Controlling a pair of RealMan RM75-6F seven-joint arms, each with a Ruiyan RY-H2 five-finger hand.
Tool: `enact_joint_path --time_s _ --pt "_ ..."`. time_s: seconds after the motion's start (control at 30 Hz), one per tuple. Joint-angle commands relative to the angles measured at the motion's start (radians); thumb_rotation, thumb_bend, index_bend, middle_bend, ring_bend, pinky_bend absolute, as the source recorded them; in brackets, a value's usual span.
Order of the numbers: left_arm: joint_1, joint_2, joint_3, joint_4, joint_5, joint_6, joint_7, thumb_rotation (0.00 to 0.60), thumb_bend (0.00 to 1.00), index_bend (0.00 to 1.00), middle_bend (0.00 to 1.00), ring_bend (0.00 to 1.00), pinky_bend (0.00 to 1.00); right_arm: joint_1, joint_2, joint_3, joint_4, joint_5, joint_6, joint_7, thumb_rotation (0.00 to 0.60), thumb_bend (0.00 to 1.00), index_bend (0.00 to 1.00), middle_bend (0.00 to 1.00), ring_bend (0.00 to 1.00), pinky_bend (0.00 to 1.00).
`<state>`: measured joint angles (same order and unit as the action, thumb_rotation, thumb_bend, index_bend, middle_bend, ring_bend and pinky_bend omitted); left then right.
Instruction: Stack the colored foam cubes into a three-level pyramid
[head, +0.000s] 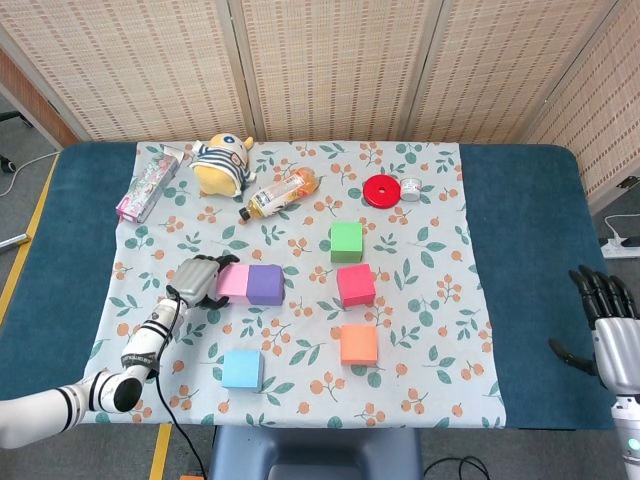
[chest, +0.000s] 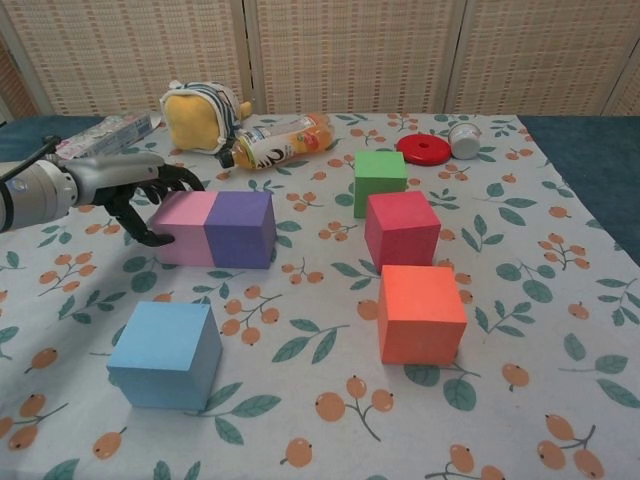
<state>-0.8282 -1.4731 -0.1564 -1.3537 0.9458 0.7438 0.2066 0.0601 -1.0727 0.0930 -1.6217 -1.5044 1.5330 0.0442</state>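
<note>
Pink cube (chest: 186, 227) against left hand (chest: 138, 190) fingertips

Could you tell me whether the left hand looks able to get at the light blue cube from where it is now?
Probably yes. The left hand sits beside the pink cube, holding nothing, and the light blue cube stands alone nearer the robot with only bare cloth between them.
</note>
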Motion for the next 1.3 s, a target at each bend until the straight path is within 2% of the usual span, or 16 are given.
enact_joint_path --time_s 0.03,0.2,0.37,0.5,0.63,0.77,0.93,1.03,1.3 --pt "-0.001 0.004 0.003 -0.007 -0.007 0.002 0.007 0.600 0.34 0.14 0.21 0.21 0.22 0.000 0.000 0.000 0.001 -0.001 0.000 0.001 0.600 0.05 0.00 0.02 0.00 0.00" --pt "-0.002 0.012 0.009 -0.026 -0.018 0.002 0.019 0.600 0.34 0.10 0.14 0.13 0.22 -0.001 0.000 0.000 0.004 -0.001 0.002 0.008 0.600 0.05 0.00 0.02 0.00 0.00" --pt "-0.004 0.027 0.014 -0.050 -0.032 0.002 0.031 0.600 0.34 0.03 0.02 0.01 0.19 -0.003 0.000 0.000 0.006 -0.005 0.008 0.012 0.600 0.05 0.00 0.02 0.00 0.00" --pt "0.002 0.060 0.008 -0.083 -0.024 0.022 0.027 0.600 0.34 0.00 0.00 0.00 0.14 -0.004 0.002 0.001 0.006 -0.006 0.010 0.011 0.600 0.05 0.00 0.02 0.00 0.00" --pt "0.023 0.129 -0.006 -0.145 0.013 0.068 0.007 0.600 0.34 0.00 0.00 0.00 0.11 -0.003 0.004 0.003 0.004 -0.005 0.010 0.009 0.600 0.05 0.00 0.02 0.00 0.00" --pt "0.067 0.214 -0.011 -0.222 0.118 0.140 -0.048 0.600 0.34 0.06 0.04 0.00 0.11 0.001 0.004 0.008 0.003 -0.002 0.007 0.010 0.600 0.05 0.00 0.02 0.00 0.00" --pt "0.110 0.291 0.032 -0.288 0.302 0.176 -0.135 0.600 0.34 0.18 0.18 0.14 0.17 0.008 0.003 0.013 0.004 -0.001 0.003 0.010 0.600 0.05 0.00 0.02 0.00 0.00" --pt "0.124 0.313 0.073 -0.321 0.399 0.184 -0.156 0.600 0.34 0.21 0.23 0.21 0.22 0.012 0.001 0.013 0.003 -0.003 -0.002 0.008 0.600 0.05 0.00 0.02 0.00 0.00" --pt "0.137 0.336 0.161 -0.403 0.582 0.189 -0.160 0.600 0.34 0.21 0.24 0.22 0.21 0.018 0.002 0.013 -0.006 -0.005 -0.008 -0.005 0.600 0.05 0.00 0.02 0.00 0.00"
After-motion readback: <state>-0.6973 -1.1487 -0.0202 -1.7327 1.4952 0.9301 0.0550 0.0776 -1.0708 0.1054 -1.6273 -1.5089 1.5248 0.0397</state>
